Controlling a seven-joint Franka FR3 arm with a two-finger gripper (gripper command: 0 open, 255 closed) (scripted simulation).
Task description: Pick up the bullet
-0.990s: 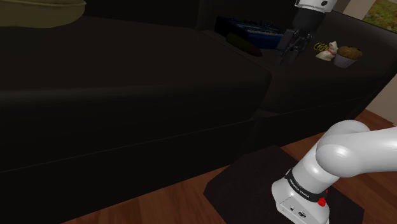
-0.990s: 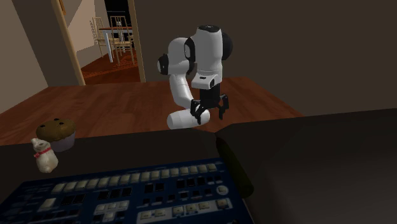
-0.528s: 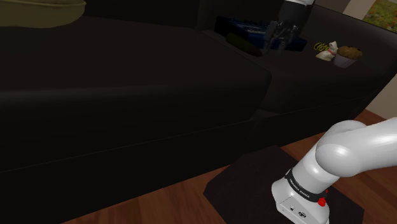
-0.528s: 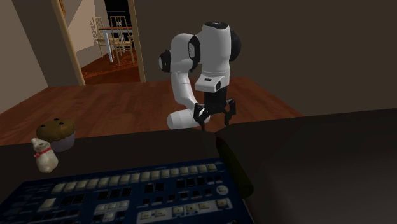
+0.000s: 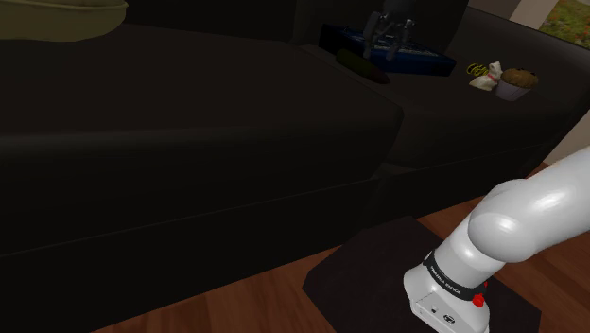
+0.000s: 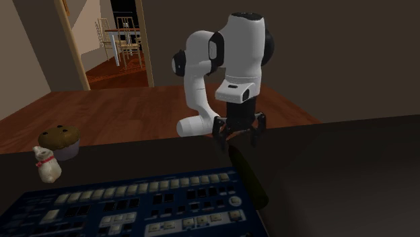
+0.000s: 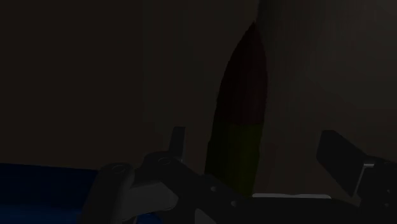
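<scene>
While the fingers (image 6: 259, 132) stand apart over one end, the bullet (image 6: 248, 176) looks rigid and slick, best clasped across its middle.

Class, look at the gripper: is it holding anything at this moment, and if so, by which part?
Nothing is held. The gripper is open over the dark bullet, its fingers standing apart on either side without touching it.

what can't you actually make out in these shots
- Wrist view: the bullet's near end, hidden behind the gripper's own body.
- Second exterior view: the blue button panel's lower part, cut off by the bottom edge.
- Shoulder view: how far the gripper stands above the bullet; too dim and small.
</scene>
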